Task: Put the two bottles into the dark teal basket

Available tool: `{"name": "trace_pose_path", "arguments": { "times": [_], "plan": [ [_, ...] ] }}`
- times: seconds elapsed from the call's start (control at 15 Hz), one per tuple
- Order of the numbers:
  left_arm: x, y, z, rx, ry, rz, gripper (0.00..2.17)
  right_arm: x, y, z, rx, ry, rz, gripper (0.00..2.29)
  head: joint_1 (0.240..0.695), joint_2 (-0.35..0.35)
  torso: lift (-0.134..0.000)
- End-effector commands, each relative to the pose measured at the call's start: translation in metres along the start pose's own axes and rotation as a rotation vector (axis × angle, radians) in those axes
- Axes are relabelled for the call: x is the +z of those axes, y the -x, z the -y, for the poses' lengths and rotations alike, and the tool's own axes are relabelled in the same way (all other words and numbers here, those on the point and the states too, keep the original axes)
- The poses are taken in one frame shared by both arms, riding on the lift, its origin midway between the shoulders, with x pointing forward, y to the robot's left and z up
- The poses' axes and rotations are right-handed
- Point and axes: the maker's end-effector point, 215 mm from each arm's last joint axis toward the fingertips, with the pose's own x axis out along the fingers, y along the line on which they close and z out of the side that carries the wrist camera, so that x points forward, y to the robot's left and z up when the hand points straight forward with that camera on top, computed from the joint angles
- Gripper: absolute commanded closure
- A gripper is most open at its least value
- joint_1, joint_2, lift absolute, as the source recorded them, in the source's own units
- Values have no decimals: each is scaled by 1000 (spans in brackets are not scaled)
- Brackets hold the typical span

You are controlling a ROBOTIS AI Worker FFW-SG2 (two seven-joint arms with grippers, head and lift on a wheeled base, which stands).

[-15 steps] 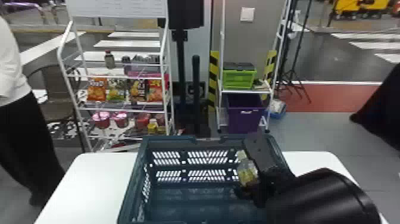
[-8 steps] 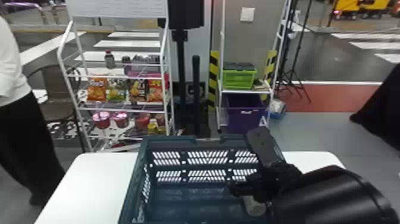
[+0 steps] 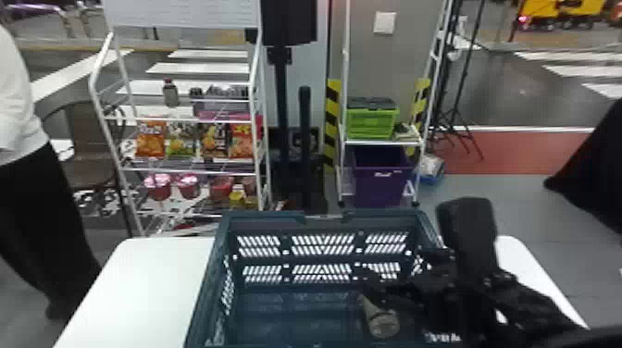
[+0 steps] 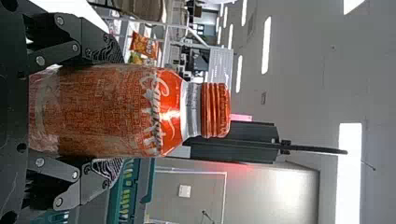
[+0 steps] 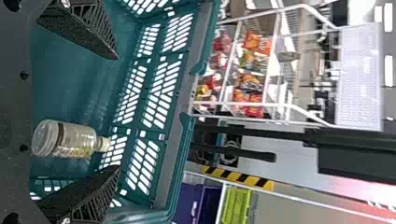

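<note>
White table (image 3: 152, 282); left fingers (image 4: 109, 49) grip red pale-lettered bottle (image 4: 102, 109); right fingers (image 3: 386, 292) apart, clear bottle (image 5: 74, 140) in basket (image 3: 264, 223).

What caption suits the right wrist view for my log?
Right tool open at the dark teal basket, a see-through bottle inside, free of both fingers.

The basket (image 3: 324, 224) is dark teal, patterned with slanted slots, the tabletop (image 3: 139, 287) white, the right fingers (image 5: 86, 28) latticed black. The capped bottle (image 4: 107, 109) is orange-red, the clear bottle (image 5: 74, 140) yellow-tinted. The crate (image 3: 370, 126) is lime green, the bin (image 3: 382, 187) purple.
</note>
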Motion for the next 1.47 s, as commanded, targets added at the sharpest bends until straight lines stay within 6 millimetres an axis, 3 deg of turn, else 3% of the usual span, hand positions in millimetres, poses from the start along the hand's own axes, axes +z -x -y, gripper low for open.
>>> {"name": "trace_pose_path", "arguments": {
  "times": [0.0,0.33,0.47,0.6,0.87,1.07,1.27,1.4],
  "plan": [
    [-4,-5,2,-4,-8,-14,2145,-7,26,16,-5,-68,29,46,499,0,0],
    [-7,-9,9,-13,-5,-24,2145,-26,63,52,-18,-174,100,49,499,0,0],
    [-11,-11,10,-16,-12,-41,2145,-38,64,65,-30,-193,142,49,499,0,0],
    [-10,-13,12,-18,-11,-38,2145,-37,64,73,-51,-164,226,53,499,0,0],
    [-14,-16,19,-29,-12,-60,2145,-46,66,81,-83,-140,364,70,499,0,0],
    [-13,-24,25,-39,-24,-77,2145,-79,66,72,-111,-178,383,76,499,0,0],
    [-12,-33,30,-48,-33,-90,2145,-113,80,65,-141,-188,406,80,499,0,0],
    [-3,-39,36,-53,-32,-91,2145,-124,97,63,-156,-180,443,83,499,0,0]
  ]
}}
